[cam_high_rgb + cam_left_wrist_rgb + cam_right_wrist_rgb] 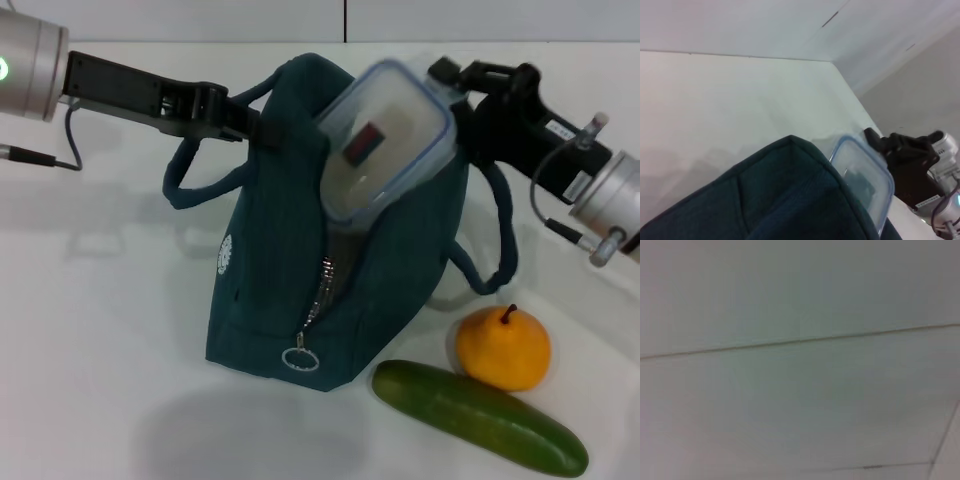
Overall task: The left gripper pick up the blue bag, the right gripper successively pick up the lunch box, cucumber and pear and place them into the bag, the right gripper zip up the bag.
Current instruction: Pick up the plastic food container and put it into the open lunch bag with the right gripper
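You've got the blue bag (290,270) upright on the table (90,330), left gripper (262,128) pinching its top edge, right gripper (462,92) clamped on the lunch box (385,140) half inside the mouth, cucumber (478,416) then pear (503,347) beside.

Lab-like setup: bare white table (100,300), plain white walls (740,25).

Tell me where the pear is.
In the head view, the pear sits on the table's right side, just behind the cucumber and right of the blue bag.
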{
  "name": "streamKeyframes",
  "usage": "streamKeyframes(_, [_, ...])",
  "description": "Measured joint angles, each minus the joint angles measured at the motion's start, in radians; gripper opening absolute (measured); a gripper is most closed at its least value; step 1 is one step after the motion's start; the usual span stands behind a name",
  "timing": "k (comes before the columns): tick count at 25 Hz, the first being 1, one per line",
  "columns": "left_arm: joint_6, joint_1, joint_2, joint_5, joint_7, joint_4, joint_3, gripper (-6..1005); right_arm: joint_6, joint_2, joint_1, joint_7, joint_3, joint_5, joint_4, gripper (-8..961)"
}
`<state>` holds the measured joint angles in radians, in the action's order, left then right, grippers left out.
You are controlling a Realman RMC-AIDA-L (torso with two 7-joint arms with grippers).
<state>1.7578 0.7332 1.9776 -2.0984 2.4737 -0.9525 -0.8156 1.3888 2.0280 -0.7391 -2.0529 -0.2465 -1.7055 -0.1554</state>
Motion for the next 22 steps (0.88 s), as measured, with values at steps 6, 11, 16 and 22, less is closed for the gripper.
streamKeyframes(6, [0.000, 0.000, 0.007, 0.000, -0.004, 0.003, -0.005, 53, -0.002, 0.000, -0.044, 0.000, 0.000, -0.100, 0.019, 120])
streamKeyframes(11, [0.000, 0.002, 0.007, 0.000, -0.024, 0.045, -0.001, 54, -0.012, 0.000, -0.089, 0.001, -0.002, -0.223, 0.051, 121])
streamKeyframes(16, [0.000, -0.003, 0.007, 0.000, -0.037, 0.053, 0.000, 54, -0.011, -0.001, -0.112, 0.001, -0.004, -0.310, 0.071, 122])
streamKeyframes(22, [0.003, -0.003, -0.003, 0.029, -0.042, 0.054, 0.001, 53, -0.013, -0.001, -0.130, 0.000, -0.034, -0.319, 0.107, 123])
